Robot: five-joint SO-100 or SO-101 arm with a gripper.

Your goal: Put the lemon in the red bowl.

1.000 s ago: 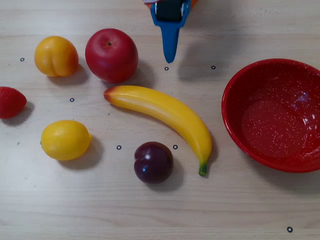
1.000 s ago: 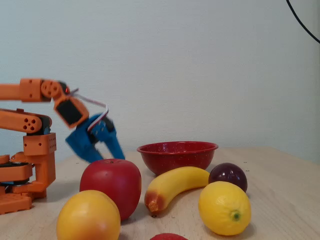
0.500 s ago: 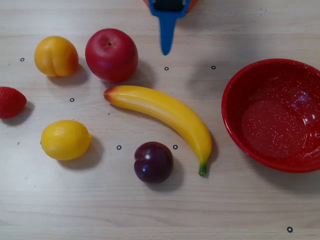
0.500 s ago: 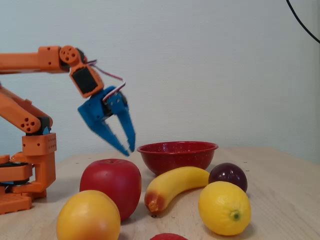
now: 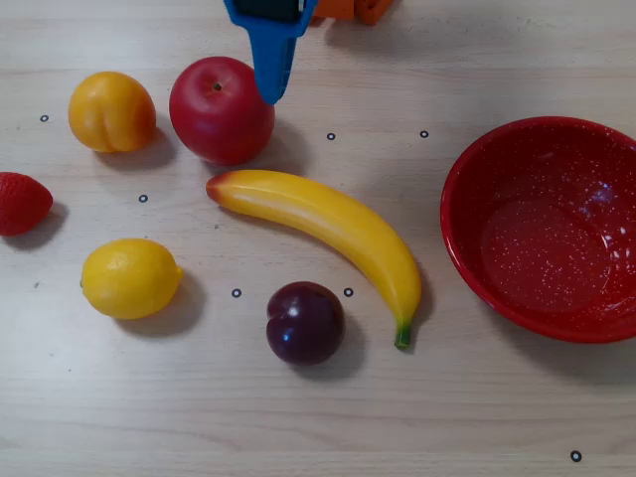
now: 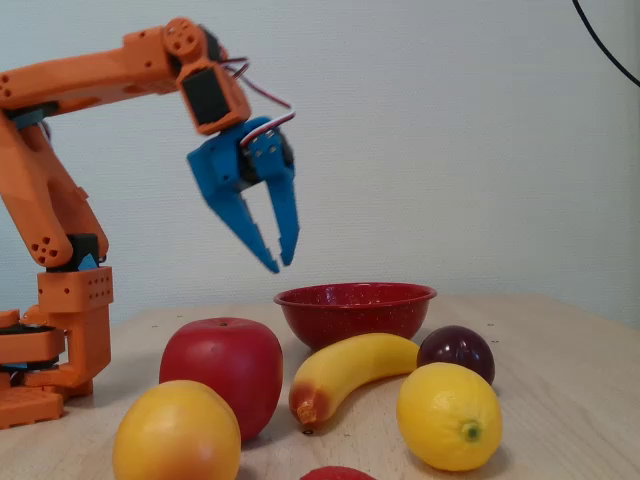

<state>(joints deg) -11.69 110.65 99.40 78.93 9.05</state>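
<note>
Background: pale wooden worktop (image 5: pixel 328 417) with small ring marks on it; in the fixed view a plain light wall stands behind.

Lemon: the lemon (image 5: pixel 130 278) lies on the worktop at the left in the overhead view, toward the lower edge of the picture. Its long axis runs about left to right there, and the small nub points to the right. In the fixed view it is the nearest fruit on the right side (image 6: pixel 449 416). Nothing touches it.

Red bowl: the red bowl (image 5: pixel 467 248) sits at the right edge in the overhead view, empty, well apart from the lemon. The banana (image 5: pixel 328 224) and the plum (image 5: pixel 305 322) lie between them.

Key relation: in the overhead view the end effector (image 5: pixel 272 84) is at the top of the picture, beside the apple (image 5: pixel 221 109). The lemon lies down and to the left from it, past the apple. I judge the arm must travel that way and also descend a good way.

End effector: in the fixed view the blue end effector (image 6: pixel 280 262) hangs high in the air, above all the fruit, with the tips pointing down. Its two fingers stand only slightly apart, with a narrow gap at the tips. It holds nothing and touches nothing.

Other fruit: an orange-yellow fruit (image 5: pixel 111 111) and a strawberry (image 5: pixel 20 202) lie at the left, not in the direct path.

Stage: reach not yet made; lemon still to be grasped.
</note>
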